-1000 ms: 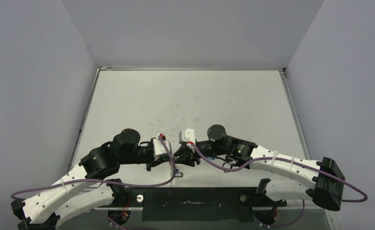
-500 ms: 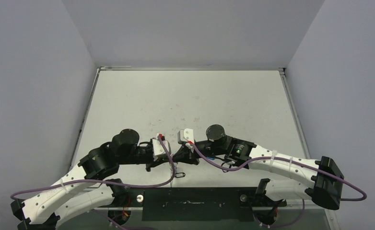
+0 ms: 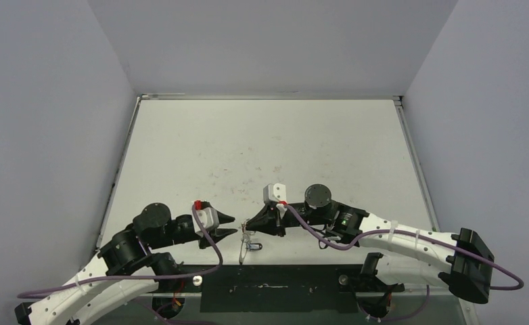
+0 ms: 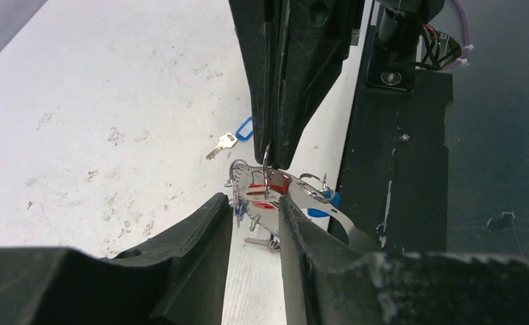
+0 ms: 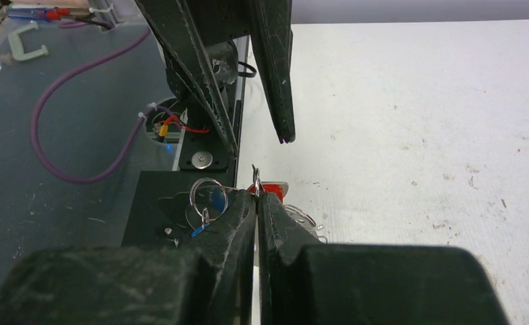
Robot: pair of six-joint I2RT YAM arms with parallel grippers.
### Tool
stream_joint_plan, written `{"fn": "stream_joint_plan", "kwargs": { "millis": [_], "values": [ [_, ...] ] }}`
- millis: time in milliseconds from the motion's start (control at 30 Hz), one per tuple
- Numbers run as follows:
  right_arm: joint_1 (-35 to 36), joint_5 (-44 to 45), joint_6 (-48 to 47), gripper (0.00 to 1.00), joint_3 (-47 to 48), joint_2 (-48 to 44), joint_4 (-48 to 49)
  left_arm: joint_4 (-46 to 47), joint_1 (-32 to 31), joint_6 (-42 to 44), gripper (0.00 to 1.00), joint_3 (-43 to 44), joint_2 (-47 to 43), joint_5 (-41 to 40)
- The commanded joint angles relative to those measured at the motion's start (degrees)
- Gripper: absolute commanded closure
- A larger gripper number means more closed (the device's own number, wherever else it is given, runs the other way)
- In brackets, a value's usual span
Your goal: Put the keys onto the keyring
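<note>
My right gripper (image 5: 256,196) is shut on the thin wire of the keyring (image 5: 255,175), high above the table's front edge. Below its tips (image 4: 279,159) the keyring (image 4: 266,177) hangs with a red-tagged key (image 4: 262,193), small split rings and a blue tag (image 4: 319,211). Another key with a light blue tag (image 4: 230,139) lies loose on the table beyond. My left gripper (image 4: 254,203) stands open just short of the cluster, with nothing between its fingers. From above, the left gripper (image 3: 229,225) faces the right gripper (image 3: 248,224), and the keyring (image 3: 243,244) dangles between them.
A black base plate (image 3: 268,288) runs along the near table edge right under the hanging cluster. Purple cables (image 3: 211,244) loop from both wrists. The white tabletop (image 3: 262,149) stretches away behind the grippers, with walls on three sides.
My left gripper has opened, let go and drawn back to the left. The right gripper closed on the keyring and has shifted slightly right with it.
</note>
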Motion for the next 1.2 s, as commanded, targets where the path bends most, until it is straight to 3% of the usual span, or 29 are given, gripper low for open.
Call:
{"fn": "stream_joint_plan", "kwargs": {
  "millis": [0, 133, 300, 467, 1100, 1167],
  "values": [
    [0.31, 0.24, 3.87, 1.00, -1.06, -3.04, 11.30, 10.09, -0.17, -3.85, 0.70, -3.99, -3.98, -0.97],
    [0.35, -0.02, 4.31, 1.00, -1.05, -3.06, 11.49, 11.59, -0.12, -4.83, 0.71, -5.11, -4.84, -0.19],
    [0.31, -0.11, 4.52, 1.00, -0.88, -2.65, 11.74, 11.86, -0.12, -4.93, 0.81, -4.48, -3.14, 1.36],
    [0.30, 0.13, 4.61, 1.00, -0.77, -2.53, 11.96, 11.31, -0.12, -4.64, 1.00, -4.26, -1.77, 2.23],
    [0.36, 0.76, 5.57, 1.00, -1.04, -2.67, 14.22, 5.39, -0.12, -4.13, 1.00, -3.17, -2.30, -0.96],
    [0.31, 0.74, 5.55, 1.00, -1.04, -2.71, 14.04, 4.84, -0.12, -4.24, 0.90, -2.29, -3.07, -2.12]
  ]
}}
